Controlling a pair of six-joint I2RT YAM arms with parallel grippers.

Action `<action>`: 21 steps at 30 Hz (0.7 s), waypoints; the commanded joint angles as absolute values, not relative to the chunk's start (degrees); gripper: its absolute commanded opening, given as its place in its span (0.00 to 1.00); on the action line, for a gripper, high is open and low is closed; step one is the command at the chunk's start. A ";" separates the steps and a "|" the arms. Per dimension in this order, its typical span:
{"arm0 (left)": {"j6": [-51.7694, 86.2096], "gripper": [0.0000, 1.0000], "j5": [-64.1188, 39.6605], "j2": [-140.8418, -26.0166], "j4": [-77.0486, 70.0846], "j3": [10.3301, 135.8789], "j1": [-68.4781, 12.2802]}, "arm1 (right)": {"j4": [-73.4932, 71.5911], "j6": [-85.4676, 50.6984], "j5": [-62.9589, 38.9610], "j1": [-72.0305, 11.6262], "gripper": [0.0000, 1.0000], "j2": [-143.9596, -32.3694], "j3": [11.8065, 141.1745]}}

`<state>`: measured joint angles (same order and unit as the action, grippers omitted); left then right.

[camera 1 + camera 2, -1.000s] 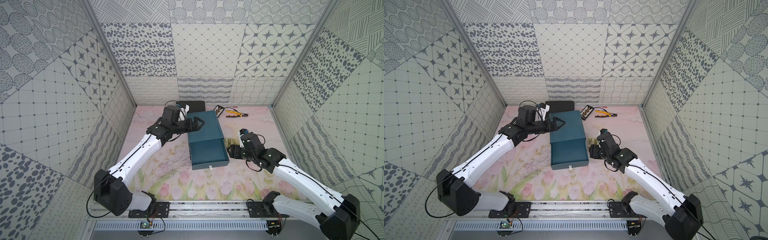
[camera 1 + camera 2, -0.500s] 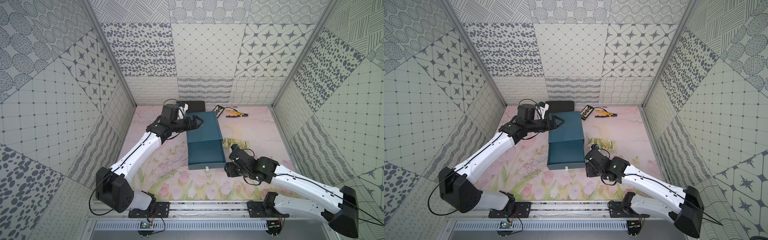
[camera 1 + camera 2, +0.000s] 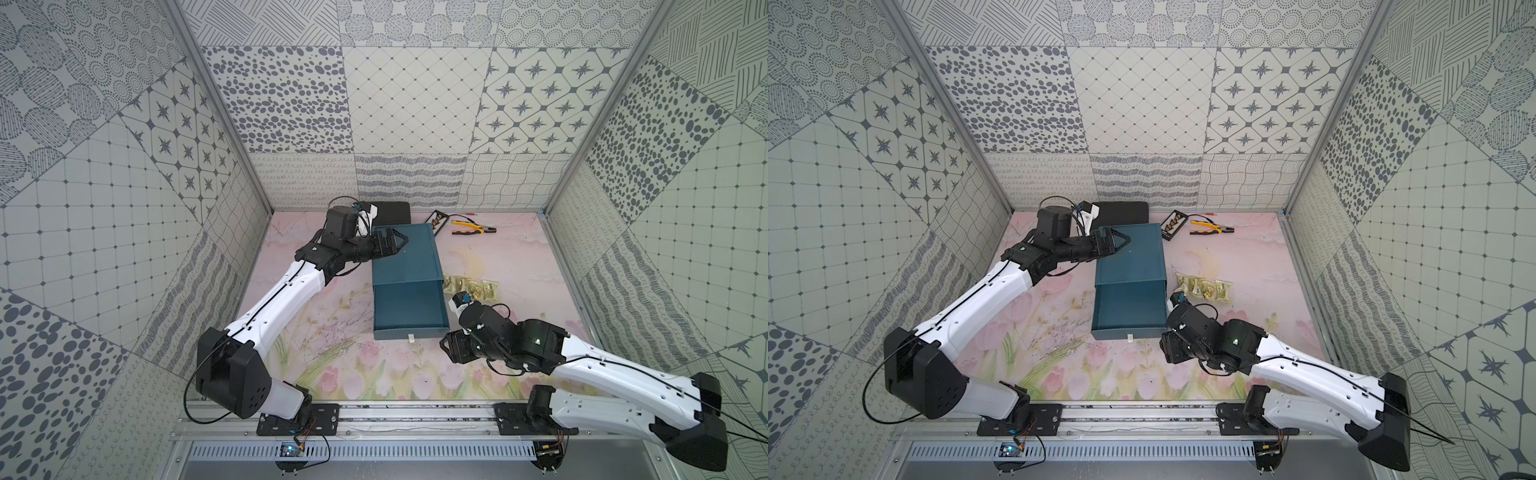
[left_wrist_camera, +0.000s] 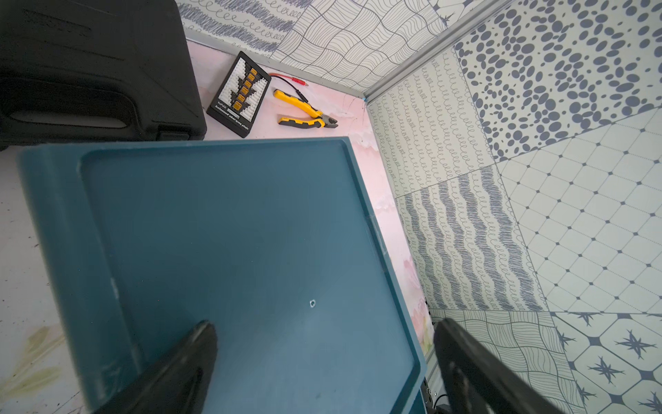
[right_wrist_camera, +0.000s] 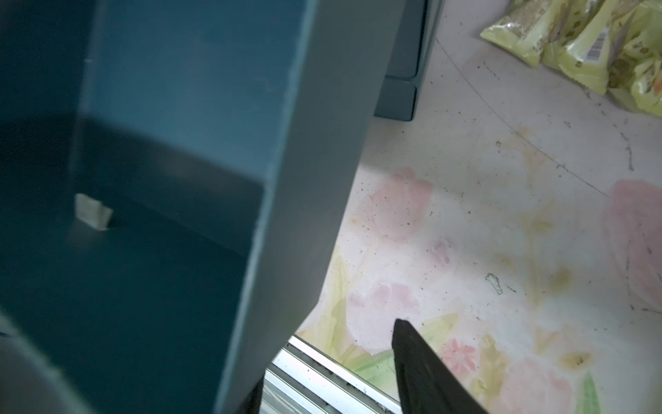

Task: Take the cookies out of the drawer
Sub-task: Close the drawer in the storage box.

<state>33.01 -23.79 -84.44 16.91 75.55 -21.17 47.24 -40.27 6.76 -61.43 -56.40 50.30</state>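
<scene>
Several gold-green cookies lie in a row on the table, right of the teal cabinet; they also show in the right wrist view. The drawer is pulled out toward the front. Its floor shows bare teal apart from a small pale scrap. My left gripper stands open over the cabinet's top near its back left corner. My right gripper is open, above the table beside the drawer's front right corner. One finger is partly hidden behind the drawer wall.
A black case stands at the back wall behind the cabinet. A slim black tray of brown pieces and yellow-handled pliers lie at the back right. The arms' metal rail runs along the front edge.
My right arm has left the cookies beside the cabinet and swung forward to the drawer's front right corner. The left arm has barely moved.
</scene>
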 commanded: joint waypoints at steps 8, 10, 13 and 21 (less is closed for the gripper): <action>34.10 0.99 -24.32 -85.78 20.12 73.78 -20.65 | 37.79 -40.26 8.01 -60.77 0.58 -60.77 54.51; 33.99 0.99 -24.85 -85.87 19.98 73.91 -20.57 | 36.19 -40.42 8.37 -59.27 0.56 -61.97 54.64; 33.75 0.99 -25.48 -85.98 20.30 74.09 -20.61 | 33.51 -40.47 9.17 -57.26 0.52 -63.05 54.80; 33.14 0.99 -26.41 -85.78 20.45 74.05 -20.65 | 27.58 -38.60 8.58 -53.16 0.45 -66.06 57.15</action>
<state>33.21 -25.02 -85.10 13.52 74.78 -20.86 36.07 -39.18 7.99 -54.19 -64.95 54.70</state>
